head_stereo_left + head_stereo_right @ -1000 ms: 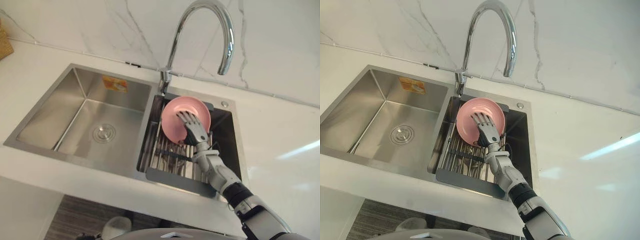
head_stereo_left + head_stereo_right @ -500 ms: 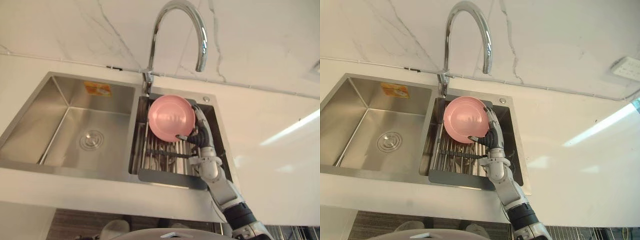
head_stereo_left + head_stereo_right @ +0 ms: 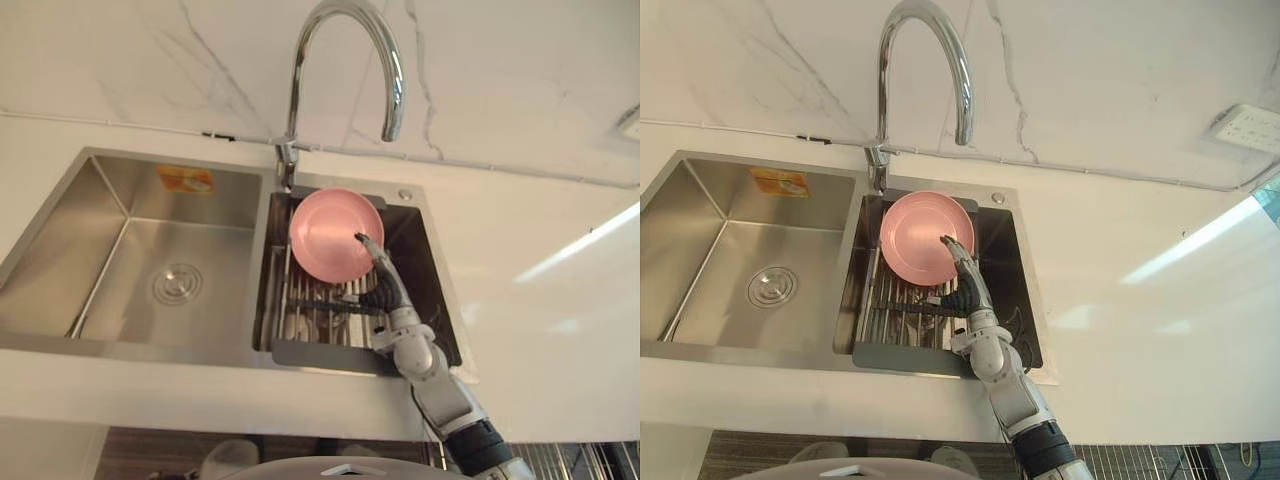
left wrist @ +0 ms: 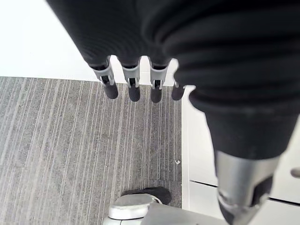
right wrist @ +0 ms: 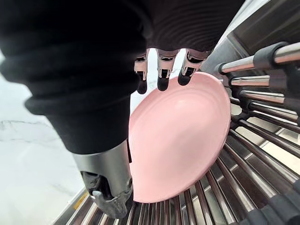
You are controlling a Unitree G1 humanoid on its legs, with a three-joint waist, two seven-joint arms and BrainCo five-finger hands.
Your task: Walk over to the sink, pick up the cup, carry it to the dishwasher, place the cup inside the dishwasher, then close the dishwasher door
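Standing on edge at the back of the wire rack (image 3: 320, 353), close under the faucet (image 3: 300, 60), a pink plate (image 3: 335, 235) is what is found at the sink (image 3: 120, 170) rather than a cup. The rack is set in the sink's right basin. The plate is tilted, its hollow face turned toward the right hand (image 3: 385, 290). In the right wrist view the fingertips (image 5: 162, 79) reach toward the far rim and the thumb (image 5: 110, 187) is spread by the near edge. Whether the plate is pinched between them, and how firmly, cannot be told. The plate has not been raised clear of the rack bars, so the pick-up is judged unfinished. The left hand (image 4: 133, 86) is hung over the floor, its fingers straight and nothing held. A slip is the chief risk: the smooth plate could be twisted out of a pinch once its weight is taken. The lower rim could also be snagged on a bar, or the faucet struck, if it is lifted straight up.
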